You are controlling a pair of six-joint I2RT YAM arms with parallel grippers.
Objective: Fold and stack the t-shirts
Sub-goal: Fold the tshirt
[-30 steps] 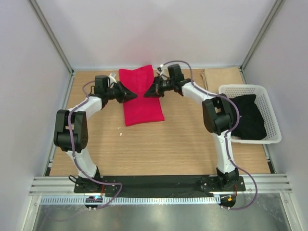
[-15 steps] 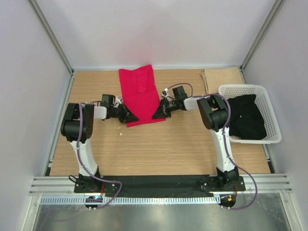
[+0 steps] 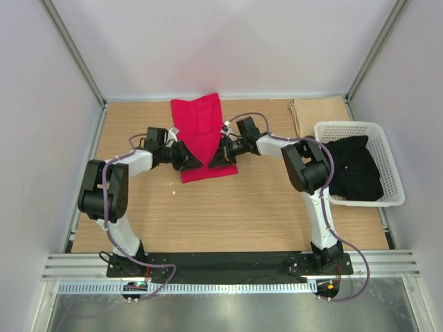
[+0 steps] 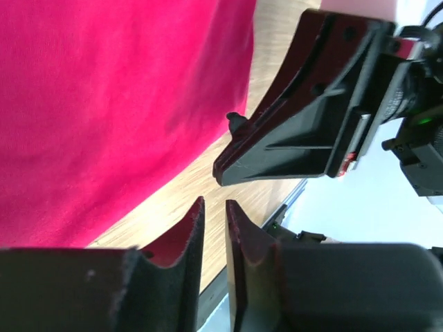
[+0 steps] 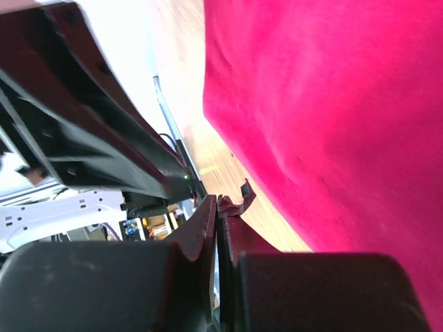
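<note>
Entry, one moment.

Light wooden surface (image 3: 242, 200), walled in by pale panels. My left arm (image 3: 104, 190) and right arm (image 3: 308, 169) both reach inward and meet near the middle.

White plastic lattice basket (image 3: 346, 128) at the right edge of the surface, with a black cloth heap (image 3: 356, 169) lying in it. Flat tan sheet (image 3: 320, 111) at the far right corner, just behind the basket.

Crimson red soft t-shirt (image 3: 201, 124): lies flat at the far middle of the surface as a long narrow strip, running from the back edge toward me. Its near end sits under my two arms' tips.

Left jaws: over the middle of the shirt's width near the near end. Left wrist view shows the tips narrowly parted, bare wood visible through the gap, red cloth just beside them; released, nothing between them.

Right jaws: over the middle of the shirt's width, facing the left ones. Right wrist view shows the tips clenched together with wood behind them, shirt edge just beside; no cloth seen pinched. Contact with the hem: cannot tell.
</note>
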